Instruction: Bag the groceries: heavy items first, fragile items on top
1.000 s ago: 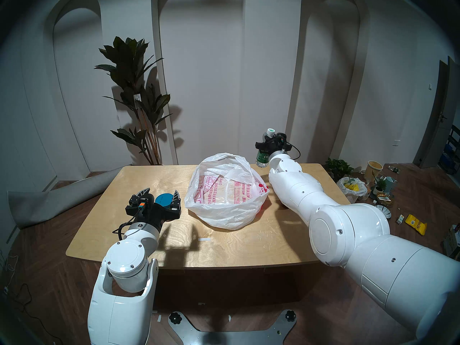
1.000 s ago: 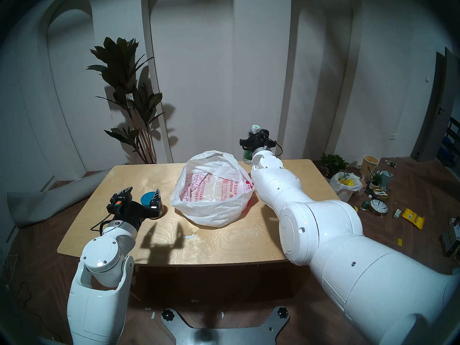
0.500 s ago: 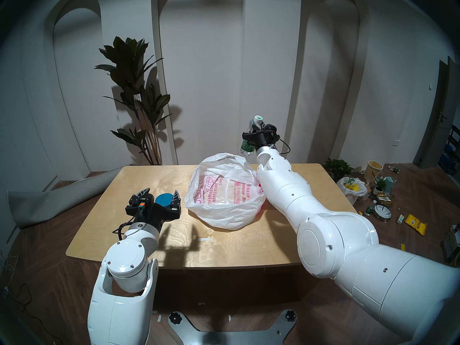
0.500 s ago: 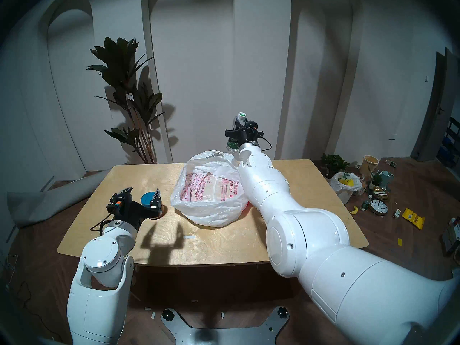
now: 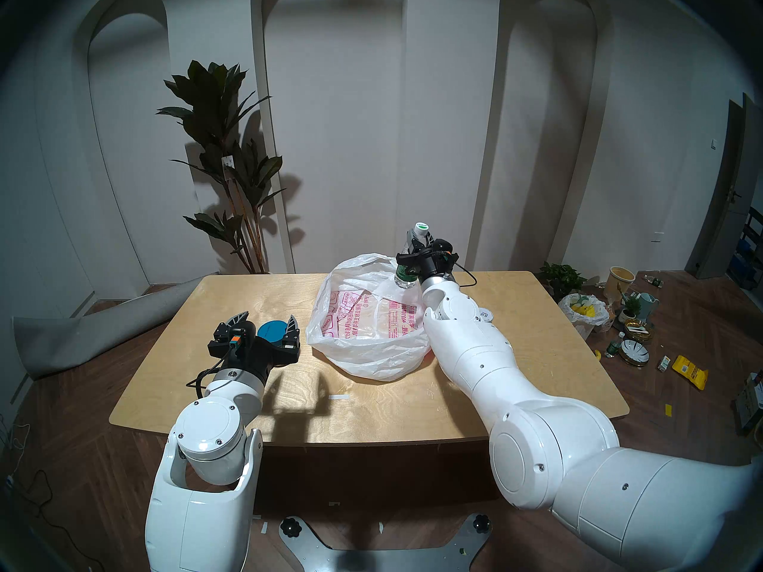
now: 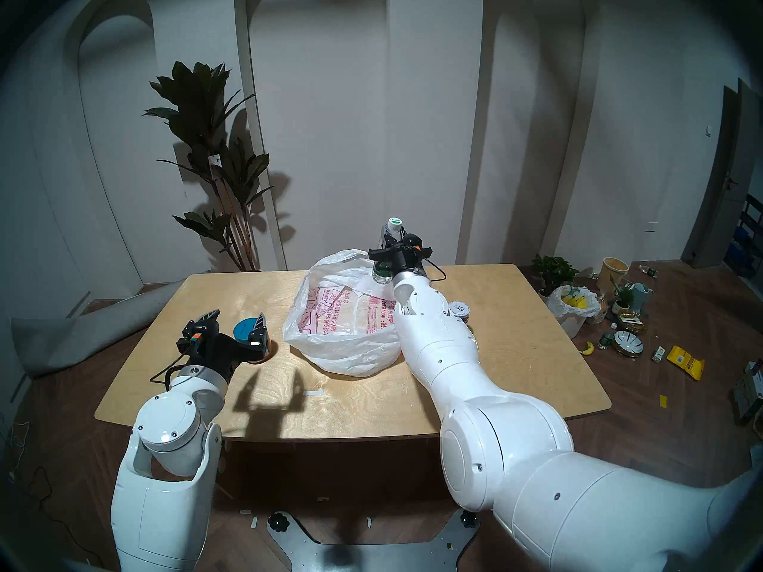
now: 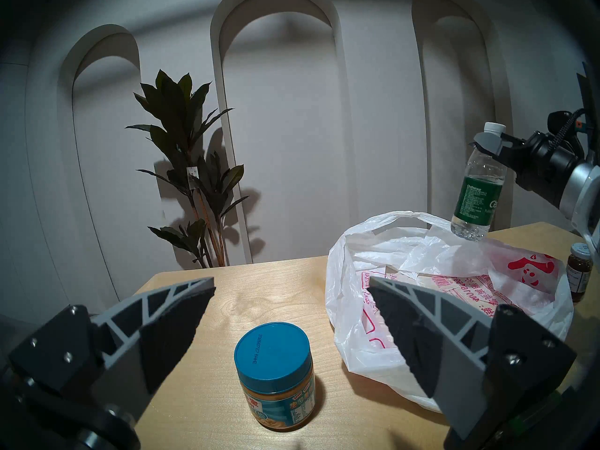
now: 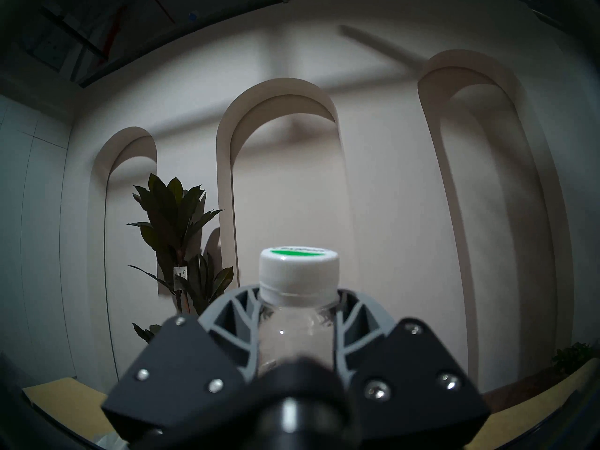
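My right gripper is shut on the neck of the clear water bottle, which has a green label and a white cap. It holds the bottle upright with its base just above the far right rim of the open white bag with red print. From the left wrist the bottle hangs over the bag. My left gripper is open, its fingers either side of and above the blue-lidded jar, not touching it. The small dark white-lidded jar stands right of the bag, beside my right forearm.
The wooden table has a strip of white tape near its front. A tall plant stands behind its left side. A rolled grey mat lies left. On the floor at right are a smaller bag showing yellow, dishes and a yellow packet.
My right arm carried the bottle left from behind and right of the bag, up and then down to the bag's rim. The small dark jar came into view. The left arm stayed still.
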